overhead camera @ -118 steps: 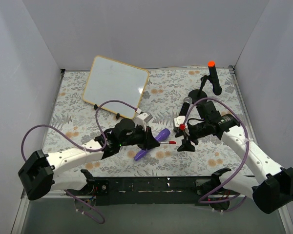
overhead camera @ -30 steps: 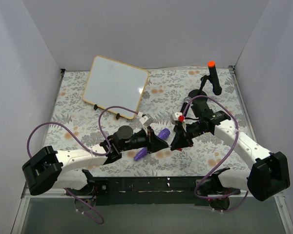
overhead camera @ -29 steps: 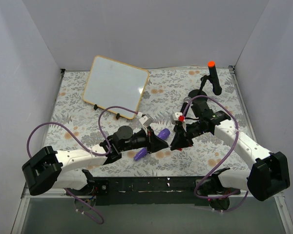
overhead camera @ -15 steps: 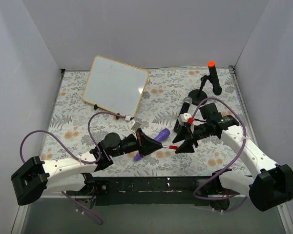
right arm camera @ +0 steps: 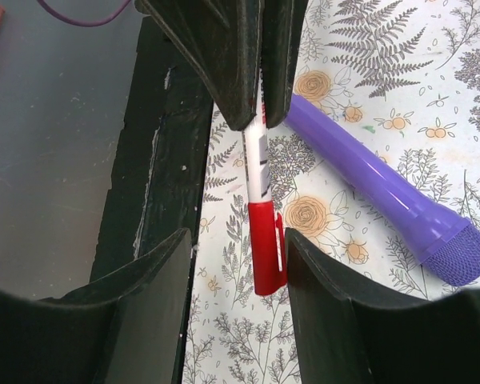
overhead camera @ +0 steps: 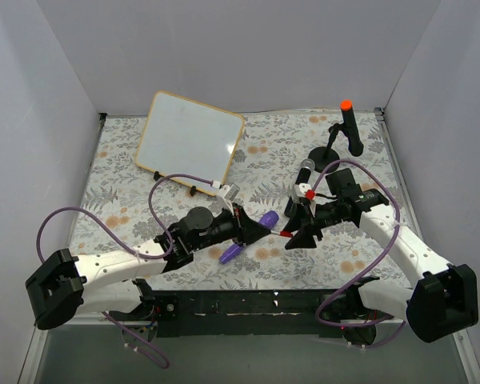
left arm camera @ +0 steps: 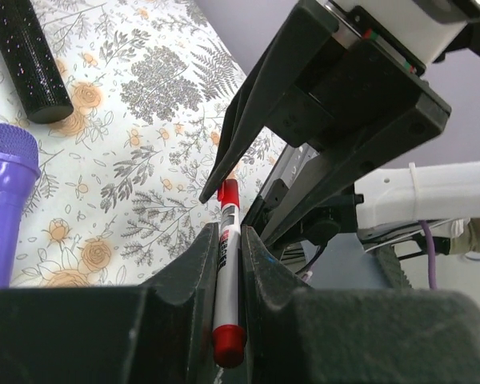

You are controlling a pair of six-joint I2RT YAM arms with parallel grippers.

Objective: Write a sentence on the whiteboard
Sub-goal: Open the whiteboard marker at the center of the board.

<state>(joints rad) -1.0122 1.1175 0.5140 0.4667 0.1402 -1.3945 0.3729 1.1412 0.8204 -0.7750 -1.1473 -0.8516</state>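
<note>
The whiteboard [overhead camera: 190, 142] lies at the back left, its white face blank; no red sentence shows on it. My left gripper [overhead camera: 258, 230] is shut on a red marker [overhead camera: 277, 234], held level above the floral cloth. In the left wrist view the marker [left arm camera: 226, 272] sits gripped between the left gripper's [left arm camera: 230, 234] two fingers, cap end pointing away. My right gripper [overhead camera: 293, 237] faces it. In the right wrist view the right gripper [right arm camera: 238, 248] is open, with the marker's red cap [right arm camera: 267, 248] between its fingers, close to the right one.
A purple toy microphone [overhead camera: 248, 237] lies under the left gripper and shows in the right wrist view [right arm camera: 384, 192]. A black microphone [overhead camera: 301, 181] lies behind the right gripper. A stand with an orange-tipped microphone [overhead camera: 348, 126] is at the back right. Grey walls surround the table.
My left gripper has moved right with the marker. Its cap end now sits between the right gripper's open fingers. The right gripper has shifted slightly.
</note>
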